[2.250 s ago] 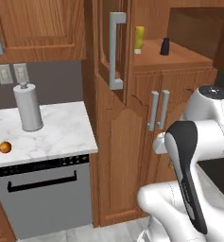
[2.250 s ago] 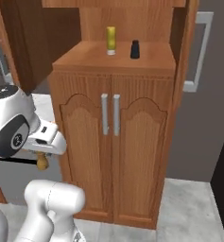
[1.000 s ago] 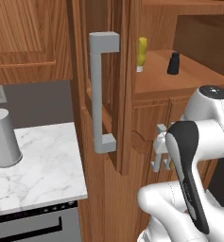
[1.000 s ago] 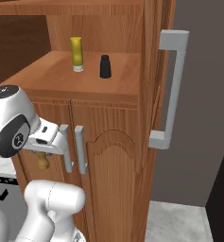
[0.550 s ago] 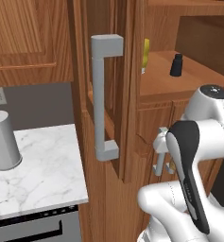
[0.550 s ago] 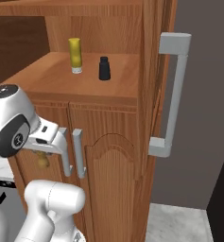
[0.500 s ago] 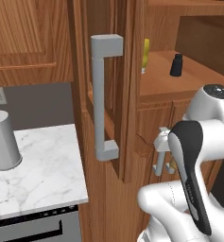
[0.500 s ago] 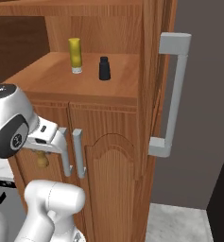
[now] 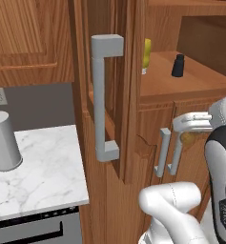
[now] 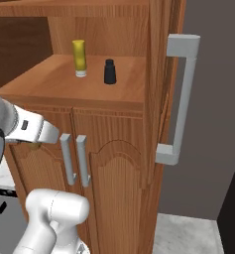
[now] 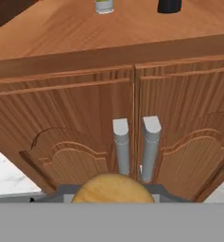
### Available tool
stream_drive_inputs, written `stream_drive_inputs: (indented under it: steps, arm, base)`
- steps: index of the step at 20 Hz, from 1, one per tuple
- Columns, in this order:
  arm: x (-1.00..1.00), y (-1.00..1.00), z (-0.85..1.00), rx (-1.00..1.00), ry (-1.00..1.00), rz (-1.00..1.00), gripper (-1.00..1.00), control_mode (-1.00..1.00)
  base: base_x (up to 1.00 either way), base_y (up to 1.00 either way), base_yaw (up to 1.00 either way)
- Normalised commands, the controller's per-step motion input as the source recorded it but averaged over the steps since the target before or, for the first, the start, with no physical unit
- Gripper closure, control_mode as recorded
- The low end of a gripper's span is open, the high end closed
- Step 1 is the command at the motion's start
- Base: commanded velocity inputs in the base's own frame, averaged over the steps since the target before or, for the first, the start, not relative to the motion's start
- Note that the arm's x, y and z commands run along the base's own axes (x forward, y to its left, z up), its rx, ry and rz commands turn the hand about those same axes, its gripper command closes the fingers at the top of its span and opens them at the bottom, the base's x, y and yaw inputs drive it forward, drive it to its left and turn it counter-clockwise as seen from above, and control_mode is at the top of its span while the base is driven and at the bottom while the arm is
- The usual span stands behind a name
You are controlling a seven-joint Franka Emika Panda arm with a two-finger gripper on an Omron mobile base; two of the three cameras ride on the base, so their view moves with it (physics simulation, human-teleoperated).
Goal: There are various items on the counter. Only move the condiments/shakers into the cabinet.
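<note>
Clamped on the wooden shaker [image 11: 112, 188], the fingers sit low by the paired handles [image 11: 136, 147]; rising carelessly could knock it against the shelf [image 10: 64, 79] edge.

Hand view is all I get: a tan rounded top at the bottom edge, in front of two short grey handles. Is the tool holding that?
Observer: Yes. From the right base view, the tool is shut on the wooden shaker, in front of the low doors and below the shelf.
Operator: Is the tall door open?
Observer: Yes, the tall door stands open, with its bar handle on the counter's side.
Operator: Anything on the counter?
Observer: A grey canister stands upright on the marble counter.
</note>
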Motion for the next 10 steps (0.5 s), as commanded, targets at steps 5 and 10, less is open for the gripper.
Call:
stream_drive_inputs:
  steps: [5,10]
  arm:
    - [0.51,0.00,0.84,0.00,-0.05,0.00,1.00,-1.00]
    - [0.66,0.07,0.19,-0.04,0.00,0.00,1.00,-1.00]
  base:
    - [0.00,0.00,0.00]
    - [0.00,0.00,0.00]
